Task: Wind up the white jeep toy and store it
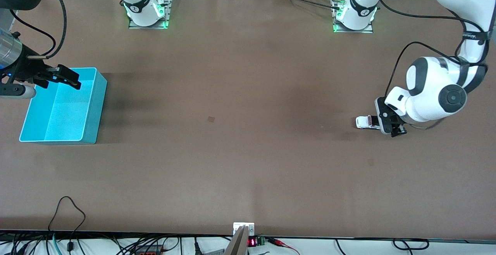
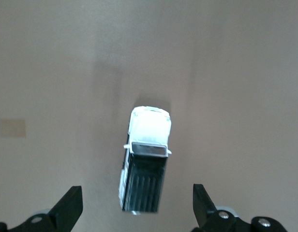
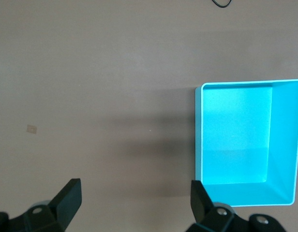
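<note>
The white jeep toy [image 1: 366, 122] stands on the brown table toward the left arm's end. It shows white with a black ribbed cargo bed in the left wrist view [image 2: 146, 159]. My left gripper [image 1: 388, 126] is low over the jeep's rear end, open. In the left wrist view [image 2: 135, 193] its fingers stand wide on either side of the jeep's rear, apart from it. The turquoise bin [image 1: 99, 96] sits empty at the right arm's end. My right gripper [image 1: 71, 80] hovers over the bin's rim, open and empty. It shows in the right wrist view [image 3: 134, 193] with the bin [image 3: 284, 145].
A small tan patch [image 1: 211, 119] marks the table's middle. Cables and a small display unit [image 1: 252, 242] lie along the table edge nearest the front camera. The arm bases [image 1: 145, 9] stand at the farthest edge.
</note>
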Action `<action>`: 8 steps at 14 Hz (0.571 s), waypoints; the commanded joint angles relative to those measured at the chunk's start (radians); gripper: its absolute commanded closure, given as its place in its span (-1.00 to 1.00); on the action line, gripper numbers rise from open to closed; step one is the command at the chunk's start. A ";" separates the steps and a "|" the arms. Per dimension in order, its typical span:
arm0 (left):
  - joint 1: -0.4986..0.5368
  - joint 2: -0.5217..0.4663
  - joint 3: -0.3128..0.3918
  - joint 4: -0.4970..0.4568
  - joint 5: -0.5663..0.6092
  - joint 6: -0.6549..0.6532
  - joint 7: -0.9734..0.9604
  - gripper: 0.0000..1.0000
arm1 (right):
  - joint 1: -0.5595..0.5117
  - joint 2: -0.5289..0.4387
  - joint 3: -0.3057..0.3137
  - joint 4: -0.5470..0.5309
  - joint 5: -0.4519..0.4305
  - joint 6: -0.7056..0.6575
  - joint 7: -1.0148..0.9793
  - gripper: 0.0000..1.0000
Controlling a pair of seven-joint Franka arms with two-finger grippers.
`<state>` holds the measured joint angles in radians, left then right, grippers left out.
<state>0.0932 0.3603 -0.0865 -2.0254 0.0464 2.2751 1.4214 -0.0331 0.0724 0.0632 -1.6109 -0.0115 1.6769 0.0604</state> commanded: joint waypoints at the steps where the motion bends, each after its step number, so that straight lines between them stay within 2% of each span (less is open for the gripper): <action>1: 0.010 -0.030 0.002 -0.122 0.020 0.156 0.065 -1.00 | -0.001 -0.005 0.003 0.000 0.004 -0.009 0.010 -1.00; 3: 0.023 -0.024 0.002 -0.163 0.021 0.217 0.070 -1.00 | -0.001 -0.005 0.003 0.000 0.004 -0.009 0.010 -1.00; 6: 0.046 0.003 0.001 -0.179 0.023 0.236 0.073 -1.00 | -0.001 -0.005 0.003 0.000 0.004 -0.009 0.010 -1.00; 7: 0.048 0.012 0.001 -0.179 0.023 0.254 0.077 -0.95 | -0.001 -0.005 0.003 0.000 0.004 -0.009 0.010 -1.00; 8: 0.048 0.014 0.001 -0.179 0.023 0.262 0.102 -0.75 | -0.001 -0.005 0.003 0.000 0.004 -0.009 0.010 -1.00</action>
<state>0.1316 0.3667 -0.0844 -2.1976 0.0487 2.5067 1.4859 -0.0331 0.0725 0.0632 -1.6110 -0.0115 1.6765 0.0604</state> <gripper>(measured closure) 0.022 0.000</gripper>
